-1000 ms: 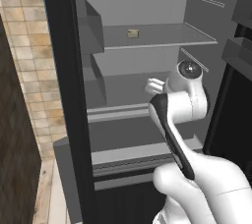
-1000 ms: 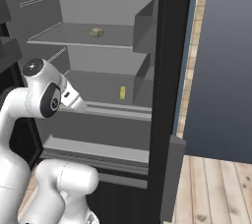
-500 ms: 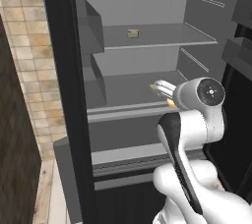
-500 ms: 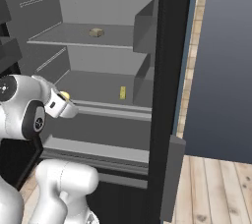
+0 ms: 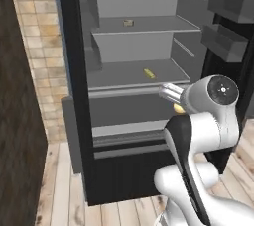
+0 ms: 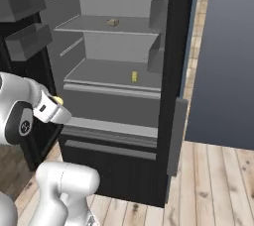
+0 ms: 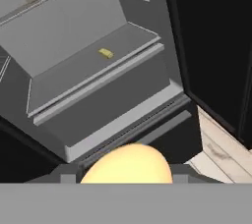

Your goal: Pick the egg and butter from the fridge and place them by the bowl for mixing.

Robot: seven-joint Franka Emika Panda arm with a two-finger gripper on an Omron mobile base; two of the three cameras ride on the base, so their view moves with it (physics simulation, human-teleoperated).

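The egg (image 7: 127, 164), a pale yellow-orange ball, sits between the fingertips of my gripper (image 7: 127, 178), which is shut on it. The gripper (image 5: 174, 102) hangs outside the fridge (image 5: 73, 71), in front of its lower drawers, and the egg (image 5: 178, 107) peeks out behind the white wrist. From the right side the egg (image 6: 58, 100) shows behind the hand. The butter (image 5: 149, 74), a bright yellow stick, lies on the middle shelf; butter (image 6: 134, 76), butter (image 7: 105, 53). The bowl is out of view.
A tan squarish block (image 5: 128, 23) rests on the upper shelf. The open fridge door with grey bins (image 5: 223, 41) stands close to the arm's right; the bins (image 6: 27, 41) are left of the arm from the other side. Wooden floor (image 6: 213, 180) and a dark blue cabinet (image 6: 223, 56) lie right.
The hand has swung right and down, out of the fridge, with the egg in it. The whole picture has shifted a little, so the camera has moved too.
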